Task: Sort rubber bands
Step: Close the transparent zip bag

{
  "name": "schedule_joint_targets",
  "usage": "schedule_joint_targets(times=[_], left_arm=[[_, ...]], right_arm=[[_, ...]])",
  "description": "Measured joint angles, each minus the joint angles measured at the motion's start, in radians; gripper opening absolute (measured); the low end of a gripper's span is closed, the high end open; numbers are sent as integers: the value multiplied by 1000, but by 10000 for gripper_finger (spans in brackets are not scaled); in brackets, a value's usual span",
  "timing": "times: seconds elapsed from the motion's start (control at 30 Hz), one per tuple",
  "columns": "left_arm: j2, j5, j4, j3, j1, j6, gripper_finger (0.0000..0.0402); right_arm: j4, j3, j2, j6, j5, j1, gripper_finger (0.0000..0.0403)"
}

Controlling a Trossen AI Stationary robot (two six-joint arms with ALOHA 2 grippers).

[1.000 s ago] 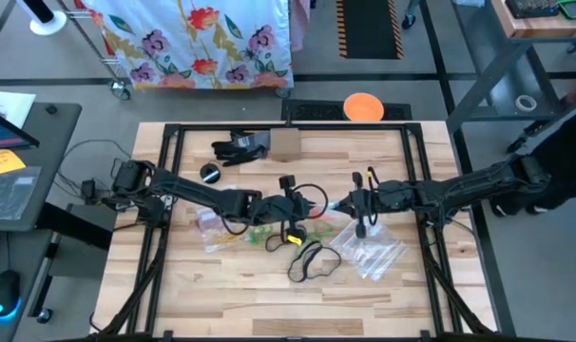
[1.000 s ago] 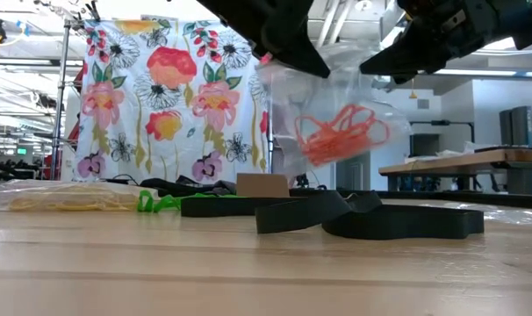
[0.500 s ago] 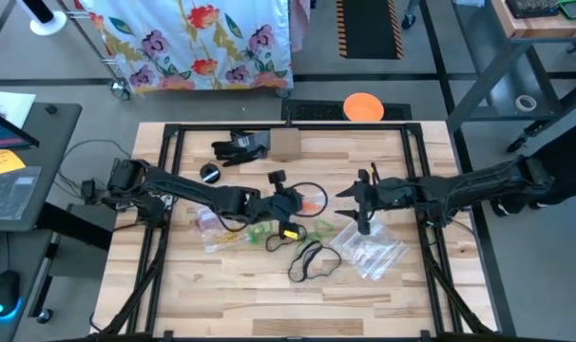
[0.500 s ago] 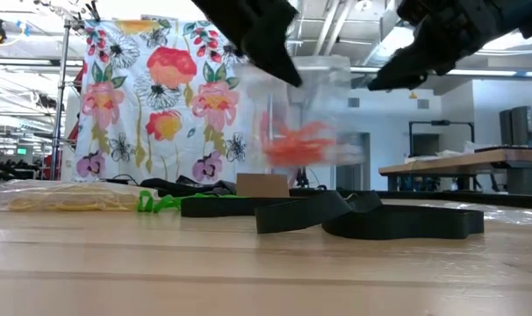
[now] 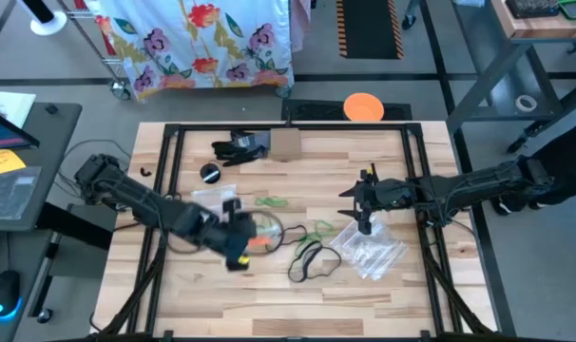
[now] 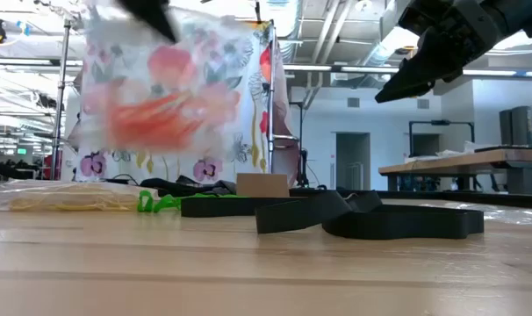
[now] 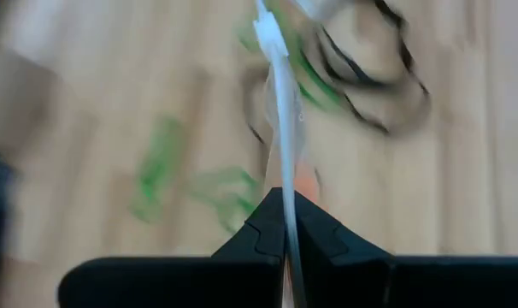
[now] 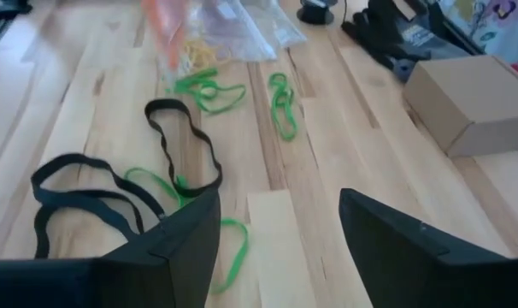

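Note:
A clear zip bag [image 6: 169, 96] with orange rubber bands [image 6: 156, 118] inside hangs under my left gripper [image 5: 242, 245], which is shut on it left of the table's middle. My right gripper [image 5: 353, 201] stands open right of the middle, above the table, with nothing between its fingers [image 8: 280, 239]. Loose green rubber bands [image 5: 269, 201] [image 8: 280, 103] and black bands [image 5: 312, 258] [image 8: 97, 184] lie flat on the wood between the arms. A second bag with yellow bands [image 6: 64, 197] lies on the table at the left. My left gripper pinches the bag's top edge [image 7: 283, 210] between its two shut fingers. That edge runs straight out past the fingertips in the wrist view. The fingers come from above, and the bag hangs below them, clear of the table [image 6: 169, 167].
Empty clear bags [image 5: 369, 249] lie near my right gripper. A cardboard box [image 5: 285, 144], a black glove [image 5: 239, 147] and a small black round thing [image 5: 210, 173] sit at the far side. Black straps [image 6: 371, 219] lie in front of the low camera.
My right gripper has opened, let go of the bag and drawn back a little toward the table's right edge. My left gripper, still shut on the bag, has swung it toward the table's left and near edges; the bag stays clear of the table.

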Motion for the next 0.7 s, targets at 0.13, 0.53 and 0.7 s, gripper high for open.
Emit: schedule_joint_targets(times=[0.13, 0.53, 0.7], left_arm=[[4, 65, 1, -107, -108, -198, 0], [2, 49, -9, -208, -240, -484, 0], [2, 56, -18, -209, -254, -551, 0]], right_arm=[[2, 0, 3, -7, 0, -18, 230], [62, 7, 3, -108, -3, -138, 230], [81, 8, 6, -135, -59, -179, 230]])
